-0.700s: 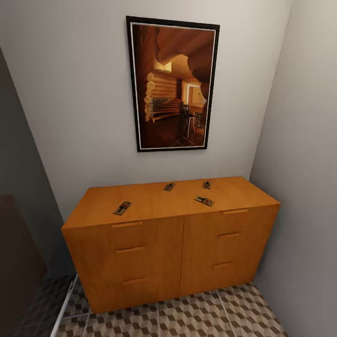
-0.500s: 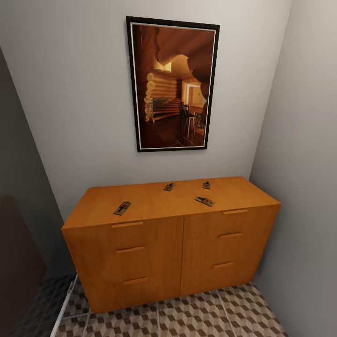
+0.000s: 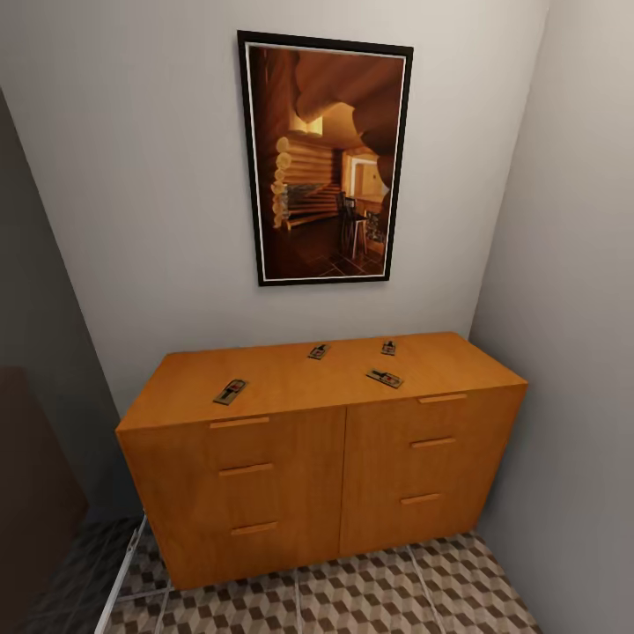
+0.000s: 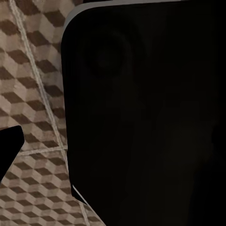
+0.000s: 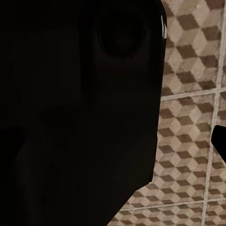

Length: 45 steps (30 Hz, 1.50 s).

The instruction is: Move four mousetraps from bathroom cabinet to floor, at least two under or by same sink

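- The cabinet (image 3: 321, 440) stood against the back wall under a framed picture (image 3: 324, 158), all its drawers closed; nothing had yet been taken off it.
- Four mousetraps lay flat on the cabinet top, well apart: one near the front left edge (image 3: 231, 391), one towards the back middle (image 3: 318, 351), one at the back right (image 3: 388, 348), and one in front of that (image 3: 385, 379). Spread out like that, each could probably be picked singly without nudging a neighbour.
- The bathroom floor (image 3: 370, 590), with its cube-pattern tiles, lay bare in front of the cabinet.
- The left wrist view looked down on tiled floor (image 4: 33, 94) beside a large dark body; a dark tip at the edge may have been a finger of the left gripper, but how far it was open I cannot tell.
- The right wrist view likewise looked down on floor (image 5: 193, 117); whether the right gripper was open or closed I cannot tell.
- Judging by both wrist views facing the floor, the arms hung low, presumably tucked for driving, with the traps well away from either set of fingers.
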Motion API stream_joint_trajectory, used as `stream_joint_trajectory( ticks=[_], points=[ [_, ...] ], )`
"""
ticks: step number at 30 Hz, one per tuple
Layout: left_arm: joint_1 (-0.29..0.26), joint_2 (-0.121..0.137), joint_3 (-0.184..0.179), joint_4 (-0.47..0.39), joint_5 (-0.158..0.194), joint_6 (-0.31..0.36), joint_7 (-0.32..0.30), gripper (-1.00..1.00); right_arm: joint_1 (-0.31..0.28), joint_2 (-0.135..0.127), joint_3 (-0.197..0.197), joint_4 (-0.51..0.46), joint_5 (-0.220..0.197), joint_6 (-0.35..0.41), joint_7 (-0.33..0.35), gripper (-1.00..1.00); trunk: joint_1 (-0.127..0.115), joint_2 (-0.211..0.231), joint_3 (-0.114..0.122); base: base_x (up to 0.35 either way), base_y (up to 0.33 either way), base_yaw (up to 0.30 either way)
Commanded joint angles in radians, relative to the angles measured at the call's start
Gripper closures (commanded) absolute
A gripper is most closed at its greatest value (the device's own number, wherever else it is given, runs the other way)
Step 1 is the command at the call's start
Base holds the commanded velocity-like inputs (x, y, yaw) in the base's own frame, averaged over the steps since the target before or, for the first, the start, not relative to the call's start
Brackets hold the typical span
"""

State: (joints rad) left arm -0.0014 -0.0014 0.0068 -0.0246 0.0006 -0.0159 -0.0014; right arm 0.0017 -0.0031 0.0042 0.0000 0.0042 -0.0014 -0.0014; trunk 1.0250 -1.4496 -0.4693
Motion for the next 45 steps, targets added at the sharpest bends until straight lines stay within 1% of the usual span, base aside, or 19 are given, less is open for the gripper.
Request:
stream_joint_trajectory(
  ticks=[1,16,36,45],
  points=[
    [0.0,0.0,0.001,0.0,0.0,-0.002,0.0,-1.0,0.0,0.0,0.0,0.0,0.0,0.0,0.0,-1.0,0.0,0.0,-0.001,0.0,0.0,0.0],
    [0.0,0.0,0.001,-0.001,0.0,-0.004,0.0,-1.0,0.0,0.0,0.0,0.0,0.0,-0.001,0.0,-1.0,0.0,0.0,-0.001,0.018,0.0,0.0],
    [0.0,0.0,0.001,-0.001,0.0,-0.004,0.0,-1.0,0.0,0.004,-0.001,0.0,-0.001,-0.002,-0.001,-1.0,0.0,0.0,-0.001,0.263,0.0,0.0],
    [0.0,0.0,0.002,-0.001,0.001,-0.004,0.0,-1.0,0.0,0.004,-0.001,0.0,0.0,-0.001,-0.001,-1.0,0.0,0.0,-0.001,0.081,0.0,0.0]
  ],
)
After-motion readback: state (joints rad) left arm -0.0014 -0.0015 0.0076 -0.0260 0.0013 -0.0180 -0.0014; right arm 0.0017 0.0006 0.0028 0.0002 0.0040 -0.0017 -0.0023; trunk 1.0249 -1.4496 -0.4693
